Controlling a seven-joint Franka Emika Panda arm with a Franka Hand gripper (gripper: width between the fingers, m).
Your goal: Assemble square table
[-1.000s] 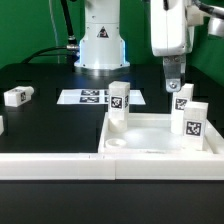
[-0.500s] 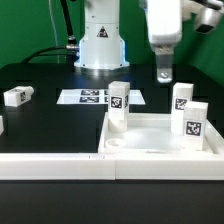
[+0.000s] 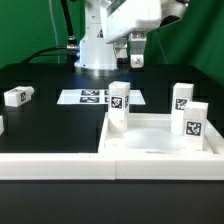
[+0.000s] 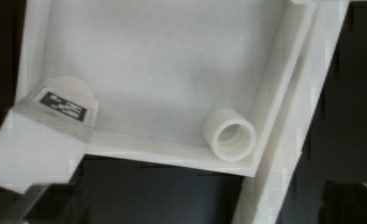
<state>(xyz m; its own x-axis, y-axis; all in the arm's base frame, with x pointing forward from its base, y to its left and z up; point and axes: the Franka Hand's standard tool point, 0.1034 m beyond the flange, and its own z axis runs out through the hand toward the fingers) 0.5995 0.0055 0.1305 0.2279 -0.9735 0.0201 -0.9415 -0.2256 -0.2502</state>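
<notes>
The white square tabletop point(image 3: 150, 137) lies in front with its raised rim up. Three white tagged legs stand upright in it: one at the far left corner point(image 3: 119, 105), one at the far right point(image 3: 181, 97), one at the near right point(image 3: 192, 118). A round socket point(image 3: 118, 143) shows bare at the near left corner. A loose leg point(image 3: 18, 96) lies on the black table at the exterior view's left. My gripper point(image 3: 134, 55) hangs open and empty, high above the back of the tabletop. The wrist view shows the tabletop point(image 4: 162, 70), one leg point(image 4: 57, 106), the socket point(image 4: 230, 135) and my open gripper point(image 4: 198, 205).
The marker board point(image 3: 93, 97) lies flat behind the tabletop, in front of the robot base point(image 3: 100, 50). A long white rail point(image 3: 60, 162) runs along the front edge. Another white part point(image 3: 2, 125) pokes in at the exterior view's far left edge.
The gripper has risen and swung toward the exterior view's left, away from the right-hand legs. It stayed open. The legs and tabletop have not moved.
</notes>
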